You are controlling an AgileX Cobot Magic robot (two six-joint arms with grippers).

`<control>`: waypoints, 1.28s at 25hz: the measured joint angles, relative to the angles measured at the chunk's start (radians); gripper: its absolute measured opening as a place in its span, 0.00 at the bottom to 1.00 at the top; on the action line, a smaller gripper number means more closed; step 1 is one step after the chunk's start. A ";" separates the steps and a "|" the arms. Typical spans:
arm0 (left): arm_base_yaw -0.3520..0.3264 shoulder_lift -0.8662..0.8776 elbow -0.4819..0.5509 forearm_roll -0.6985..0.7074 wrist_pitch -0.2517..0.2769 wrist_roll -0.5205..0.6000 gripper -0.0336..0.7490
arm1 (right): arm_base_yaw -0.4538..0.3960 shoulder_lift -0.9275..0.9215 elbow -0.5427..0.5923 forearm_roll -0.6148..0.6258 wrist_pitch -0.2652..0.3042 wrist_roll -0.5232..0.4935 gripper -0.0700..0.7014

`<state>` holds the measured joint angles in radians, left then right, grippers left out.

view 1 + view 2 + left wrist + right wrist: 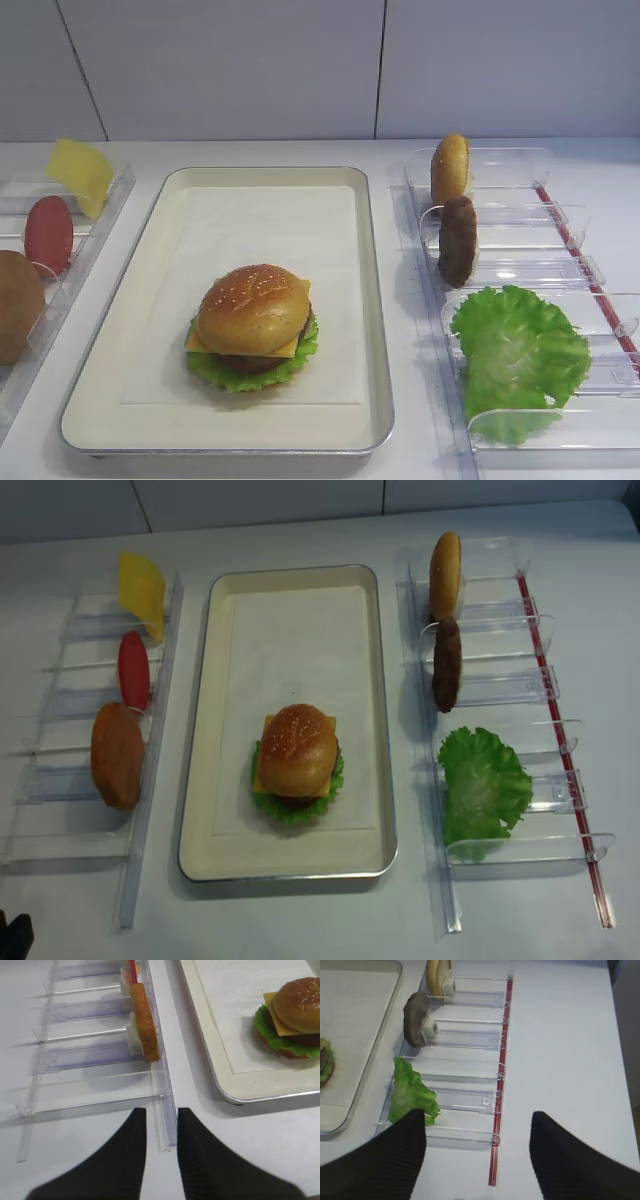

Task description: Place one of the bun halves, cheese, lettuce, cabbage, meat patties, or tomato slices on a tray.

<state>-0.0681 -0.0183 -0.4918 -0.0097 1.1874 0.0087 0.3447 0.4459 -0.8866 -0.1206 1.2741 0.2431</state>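
Stacked burger [254, 326] sits on tray [375, 300]; right gripper [477, 1152] wide open, left gripper [159, 1147] nearly closed (both empty, clear).

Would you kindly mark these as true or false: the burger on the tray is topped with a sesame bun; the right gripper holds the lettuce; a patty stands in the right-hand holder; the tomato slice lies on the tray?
1. The burger on the tray is topped with a sesame bun: true.
2. The right gripper holds the lettuce: false; it is open and empty.
3. A patty stands in the right-hand holder: true.
4. The tomato slice lies on the tray: false; it stands in the left-hand holder.
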 joint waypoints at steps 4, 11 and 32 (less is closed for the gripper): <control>0.000 0.000 0.000 0.000 0.000 0.000 0.26 | -0.104 -0.136 0.054 -0.016 0.004 -0.025 0.68; 0.000 0.000 0.000 0.000 0.000 0.000 0.26 | -0.289 -0.359 0.210 -0.030 0.002 -0.095 0.66; 0.000 0.000 0.000 0.000 0.000 0.000 0.26 | -0.341 -0.464 0.393 0.129 -0.200 -0.263 0.63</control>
<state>-0.0681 -0.0183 -0.4918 -0.0097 1.1874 0.0087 0.0039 -0.0180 -0.4934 0.0087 1.0738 -0.0196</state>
